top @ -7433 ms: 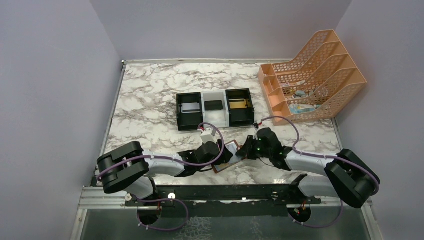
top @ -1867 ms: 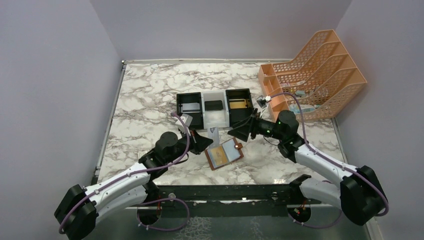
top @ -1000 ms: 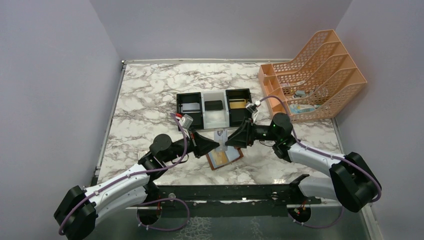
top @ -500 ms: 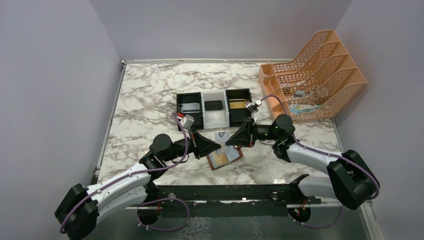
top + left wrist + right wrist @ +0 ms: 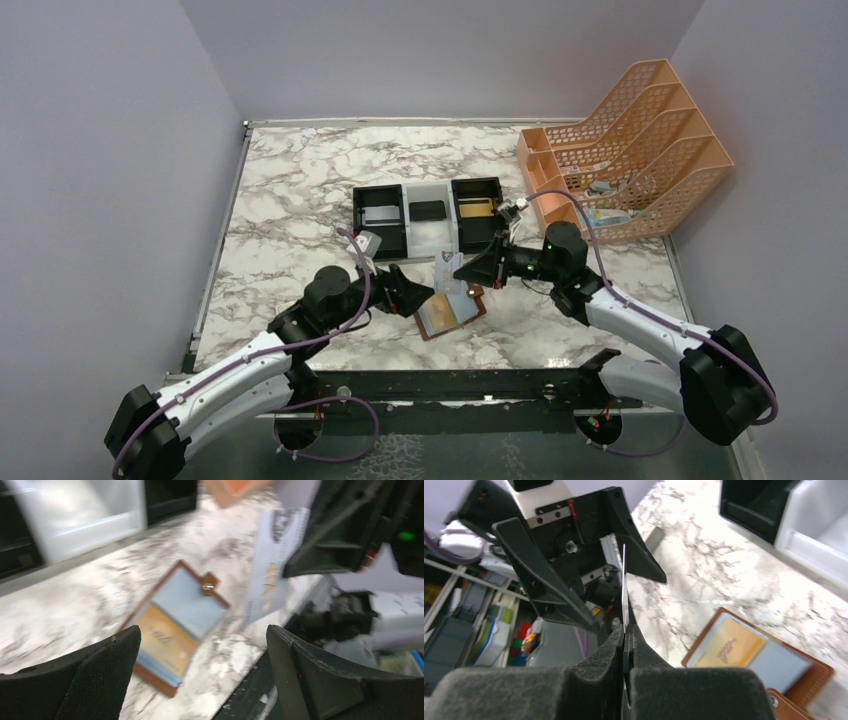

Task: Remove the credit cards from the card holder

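The card holder point(image 5: 455, 312) lies open on the marble table, a gold card point(image 5: 437, 316) in its left pocket. It also shows in the left wrist view point(image 5: 172, 630) and the right wrist view point(image 5: 769, 660). My right gripper point(image 5: 467, 272) is shut on a pale grey-blue card point(image 5: 447, 272) and holds it upright above the holder; the card shows edge-on in the right wrist view point(image 5: 624, 590). My left gripper point(image 5: 412, 292) is open and empty, just left of that card point(image 5: 275, 565) and apart from it.
A black-white-black tray point(image 5: 357, 225) stands behind the holder with a grey card point(image 5: 380, 214), a dark card point(image 5: 428, 210) and a gold card point(image 5: 478, 207) in its compartments. An orange file rack point(image 5: 625, 150) stands at the back right.
Both grippers met at the grey-blue card. My left gripper has let go and drawn back to the left; my right gripper now holds the card alone.
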Robot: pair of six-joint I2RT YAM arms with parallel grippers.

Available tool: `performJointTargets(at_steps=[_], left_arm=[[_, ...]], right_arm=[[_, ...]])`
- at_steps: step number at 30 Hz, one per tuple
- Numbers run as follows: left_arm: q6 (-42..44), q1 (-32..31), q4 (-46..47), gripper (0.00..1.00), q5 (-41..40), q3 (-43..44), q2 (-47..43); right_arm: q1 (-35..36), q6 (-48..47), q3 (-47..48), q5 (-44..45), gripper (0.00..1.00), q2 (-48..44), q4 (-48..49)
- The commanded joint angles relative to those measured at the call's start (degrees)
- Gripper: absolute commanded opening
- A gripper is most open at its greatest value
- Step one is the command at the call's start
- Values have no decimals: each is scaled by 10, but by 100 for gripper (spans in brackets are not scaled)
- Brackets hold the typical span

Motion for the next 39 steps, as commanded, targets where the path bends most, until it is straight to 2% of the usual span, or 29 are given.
performJointTargets(at_steps=[1,5,11,15,20,24,29,35,39], left_arm=[[4,1,-222,99,-216,49,-45],[-8,2,-282,99,-273,59,-86],[-40,1,-359,99,-363,74,-122],[-67,2,-402,99,-406,81,-120],[-72,4,-422,99,-423,86,-87],[-55,20,-441,99,-420,91,-64],[-35,71,-410,99,-387,96,-35],[-2,203,-346,99,-260,100,54],[2,269,-324,99,-211,101,59]], right_arm=[[2,-54,21,88,1,-13,-85],[5,-79,27,116,1,-25,-82],[45,-160,87,200,1,-20,-154],[90,-210,120,291,1,1,-162],[157,-290,199,415,1,71,-200],[168,-335,251,445,1,131,-216],[180,-402,316,486,1,203,-234],[180,-448,400,487,1,288,-245],[180,-457,467,472,1,346,-264]])
